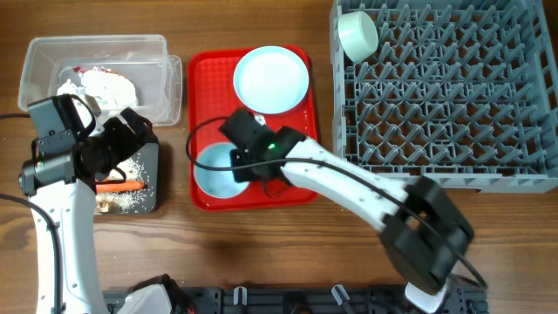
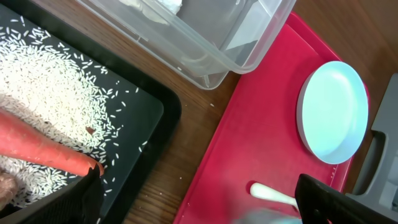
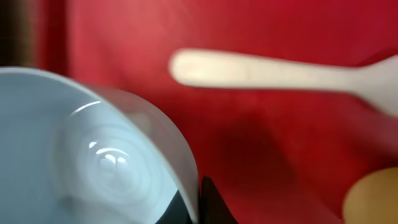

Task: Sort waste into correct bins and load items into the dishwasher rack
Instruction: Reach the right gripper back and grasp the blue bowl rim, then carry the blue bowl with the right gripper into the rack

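My right gripper [image 1: 240, 166] is shut on the rim of the light blue bowl [image 1: 214, 170] on the red serving tray [image 1: 205, 78]; the rim sits between its fingers in the right wrist view [image 3: 198, 199]. The white spoon [image 3: 267, 71] and the edge of the yellow cup [image 3: 373, 199] lie beside it. The light blue plate [image 1: 271, 78] is at the tray's far end. My left gripper [image 2: 205, 208] is open and empty above the black tray [image 2: 149, 112], which holds the carrot [image 2: 43, 146], rice [image 2: 56, 81] and a brown scrap [image 1: 106, 205]. The pale green bowl [image 1: 357, 33] is in the rack [image 1: 453, 96].
The clear tub [image 1: 52, 52] at the back left holds crumpled white paper with a red piece [image 1: 100, 85]. It stands right behind the black tray and beside the red tray. The right arm stretches from the table's front right across to the red tray.
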`<state>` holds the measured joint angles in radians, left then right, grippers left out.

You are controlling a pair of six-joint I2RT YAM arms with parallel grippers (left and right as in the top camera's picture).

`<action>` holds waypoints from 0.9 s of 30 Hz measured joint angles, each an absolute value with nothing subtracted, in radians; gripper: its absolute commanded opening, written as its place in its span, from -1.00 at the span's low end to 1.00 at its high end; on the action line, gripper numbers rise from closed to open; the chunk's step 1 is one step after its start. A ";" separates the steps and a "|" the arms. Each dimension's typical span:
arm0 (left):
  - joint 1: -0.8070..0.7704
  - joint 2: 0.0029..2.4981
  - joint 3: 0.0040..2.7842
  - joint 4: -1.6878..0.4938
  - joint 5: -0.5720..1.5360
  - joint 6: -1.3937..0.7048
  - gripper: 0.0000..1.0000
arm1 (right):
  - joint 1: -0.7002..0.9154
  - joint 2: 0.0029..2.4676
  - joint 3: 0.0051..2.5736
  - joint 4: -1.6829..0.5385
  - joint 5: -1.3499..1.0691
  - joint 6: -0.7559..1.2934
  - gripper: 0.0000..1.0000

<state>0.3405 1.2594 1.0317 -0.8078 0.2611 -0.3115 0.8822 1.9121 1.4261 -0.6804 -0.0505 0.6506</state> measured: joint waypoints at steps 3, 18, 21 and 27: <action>0.340 1.259 1.032 -0.808 0.261 -0.311 1.00 | 0.860 1.735 1.505 -0.686 -0.043 0.569 -0.91; 0.340 1.259 1.032 -0.808 0.261 -0.311 1.00 | 0.132 1.491 1.530 -0.832 0.278 0.615 -0.91; 0.340 1.259 1.032 -0.808 0.261 -0.311 1.00 | 0.117 1.568 1.530 -0.832 0.436 0.660 -0.91; 0.340 1.259 1.032 -0.807 0.261 -0.311 1.00 | 0.117 1.766 1.527 -0.853 0.529 0.443 -0.91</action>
<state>0.3405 1.2594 1.0317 -0.8074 0.2607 -0.3115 0.1169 1.7664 1.5272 -0.8532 0.5289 0.4427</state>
